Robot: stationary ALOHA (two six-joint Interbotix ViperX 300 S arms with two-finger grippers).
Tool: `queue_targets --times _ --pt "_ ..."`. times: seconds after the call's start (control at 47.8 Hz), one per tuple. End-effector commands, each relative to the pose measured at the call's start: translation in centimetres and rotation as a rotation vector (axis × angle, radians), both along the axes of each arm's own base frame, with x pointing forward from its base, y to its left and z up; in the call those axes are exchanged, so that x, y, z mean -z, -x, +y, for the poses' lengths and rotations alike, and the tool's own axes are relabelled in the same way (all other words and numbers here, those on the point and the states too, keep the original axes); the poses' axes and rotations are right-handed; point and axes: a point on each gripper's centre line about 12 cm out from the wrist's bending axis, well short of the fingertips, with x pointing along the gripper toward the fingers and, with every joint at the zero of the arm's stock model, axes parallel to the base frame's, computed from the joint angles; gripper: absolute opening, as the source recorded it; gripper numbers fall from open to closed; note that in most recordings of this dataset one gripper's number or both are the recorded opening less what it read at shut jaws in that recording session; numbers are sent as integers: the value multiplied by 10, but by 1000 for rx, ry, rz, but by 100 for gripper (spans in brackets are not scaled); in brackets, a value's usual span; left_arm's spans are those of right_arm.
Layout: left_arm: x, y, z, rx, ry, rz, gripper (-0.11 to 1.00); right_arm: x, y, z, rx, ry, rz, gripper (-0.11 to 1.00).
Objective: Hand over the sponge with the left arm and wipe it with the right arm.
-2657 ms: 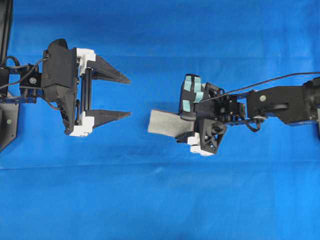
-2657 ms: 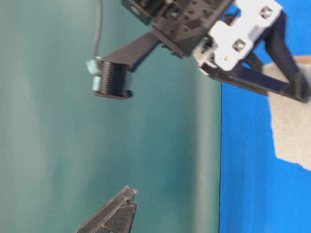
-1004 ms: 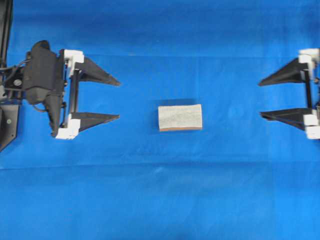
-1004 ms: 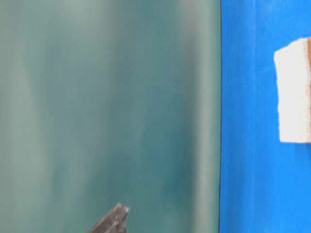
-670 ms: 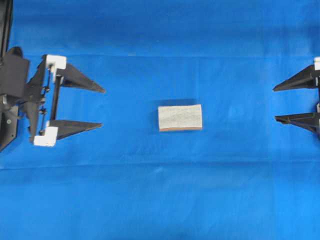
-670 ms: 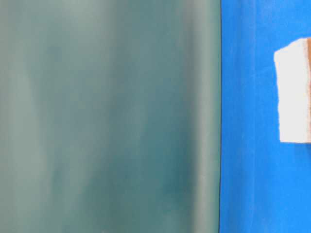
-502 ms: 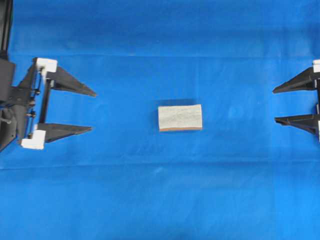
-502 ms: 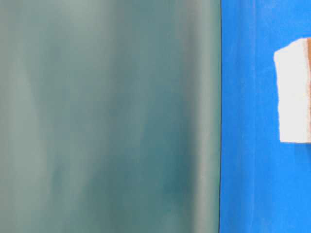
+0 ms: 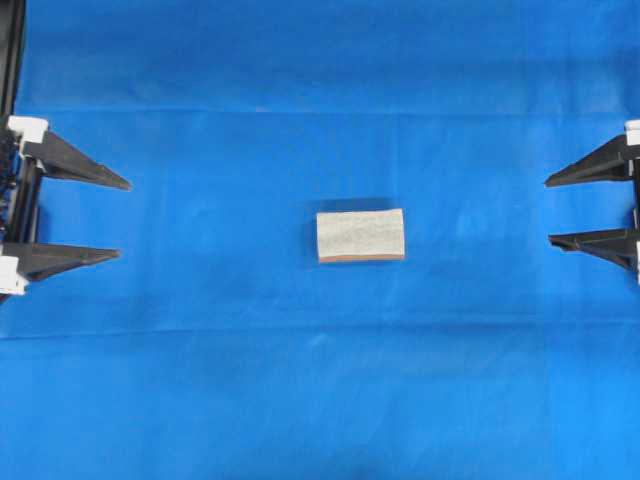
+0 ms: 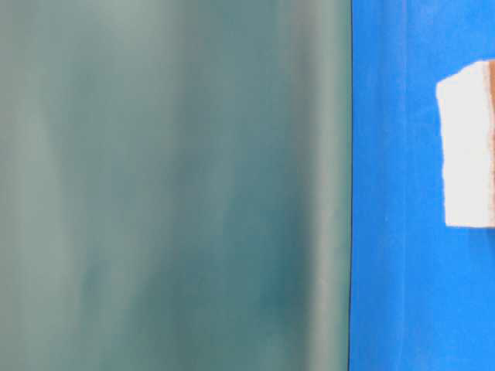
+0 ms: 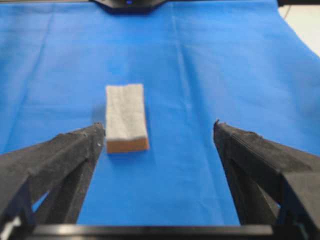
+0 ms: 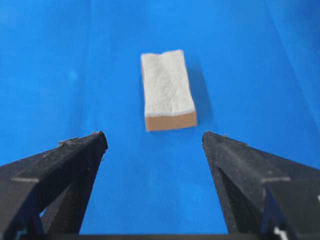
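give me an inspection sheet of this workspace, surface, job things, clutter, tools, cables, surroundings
surface: blue cloth spread flat, faint creases, no stains seen
job's things: small rectangular grey-white speckled sponge with a thin brown-orange edge, lying flat mid-cloth, touched by nothing
clutter: nothing seen
tools: left arm's black pointed-finger tool at the left edge of the overhead view, open, empty; right arm's black pointed-finger tool at the right edge, open, empty; both point at the sponge and are well apart from it
cables: nothing seen
surroundings: blurred grey-green backdrop in the table-level view; pale surface past the cloth's far corner in the left wrist view
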Motion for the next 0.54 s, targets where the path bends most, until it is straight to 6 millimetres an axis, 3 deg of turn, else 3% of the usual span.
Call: queue_targets --times 0.0,0.523 --pt "0 5 0 5 3 2 88 -2 -2 0 3 -6 -2 75" --pt "10 14 0 3 19 38 87 2 -3 0 1 -6 11 75"
